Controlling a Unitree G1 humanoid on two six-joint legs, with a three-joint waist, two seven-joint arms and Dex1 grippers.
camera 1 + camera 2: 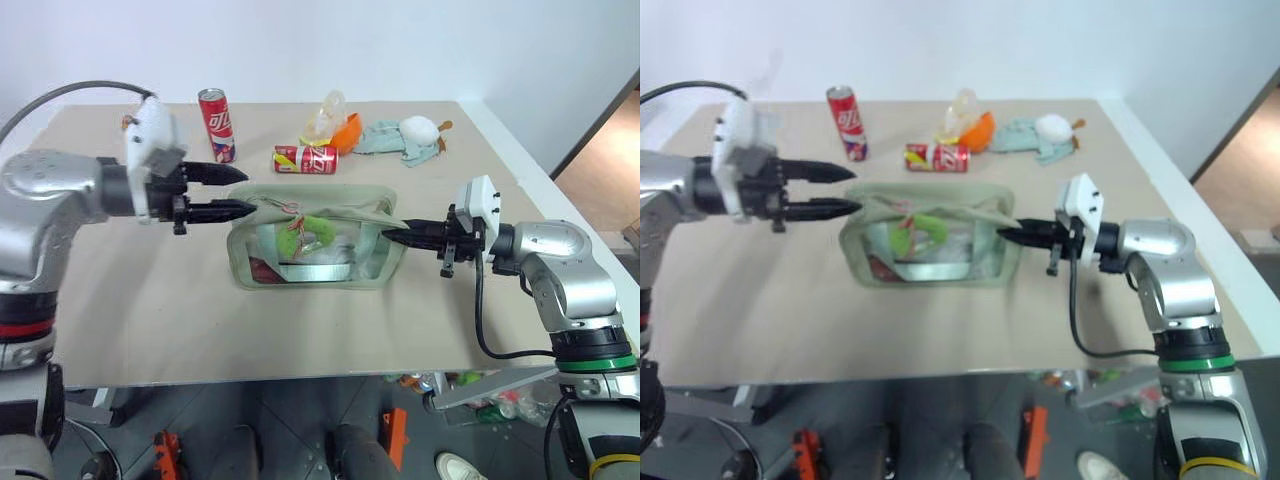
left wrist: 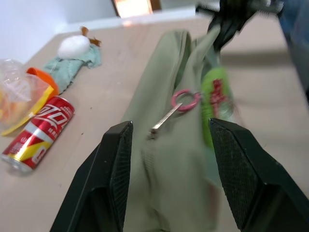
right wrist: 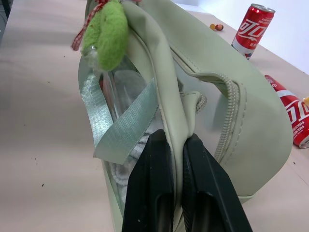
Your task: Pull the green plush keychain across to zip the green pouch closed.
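While the green pouch (image 1: 315,240) is lying on the table (image 1: 150,310) with its top zipper still gaping open toward the right end, the green plush keychain (image 1: 308,232) is hanging about midway along the clear front window, attached by a pink ring (image 2: 185,100) to a metal pull (image 2: 164,118). The zipper is not shut along its full length, so the pull is not finished. The left gripper (image 1: 226,192) is hovering just off the pouch's left end, reaching level toward the right, its two black fingers standing apart and holding nothing. The right gripper (image 1: 408,236) is reaching level from the opposite side, its fingers pressed together and pinching the fabric at the pouch's right end, anchoring it. Two red cans (image 1: 217,124) are sitting beyond the pouch.
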